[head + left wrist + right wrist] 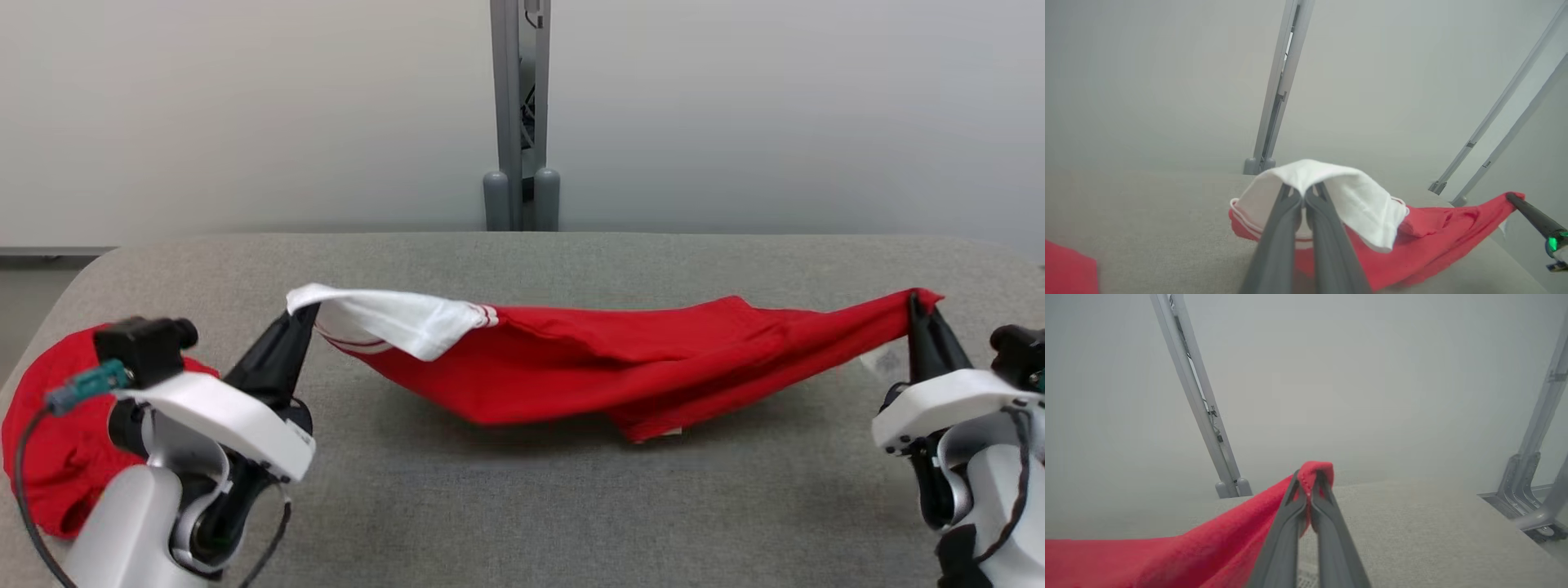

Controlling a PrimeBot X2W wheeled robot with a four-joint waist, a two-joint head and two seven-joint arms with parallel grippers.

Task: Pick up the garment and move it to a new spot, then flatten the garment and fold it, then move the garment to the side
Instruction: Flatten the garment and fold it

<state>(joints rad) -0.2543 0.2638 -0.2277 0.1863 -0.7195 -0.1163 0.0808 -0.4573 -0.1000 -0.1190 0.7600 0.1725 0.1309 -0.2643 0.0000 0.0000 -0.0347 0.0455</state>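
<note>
Firmly, left gripper (pixel 304 314) and right gripper (pixel 916 304) pinch opposite garment (pixel 620 359) edges over table (pixel 522 506).

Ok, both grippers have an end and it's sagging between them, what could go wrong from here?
The right gripper pinches only a small tip of the red garment; more tension may pull it free. The left gripper holds just the white sleeve, folded over its tips, so laying down may leave it bunched. Another red cloth lies by the left arm and could get dragged.
</note>
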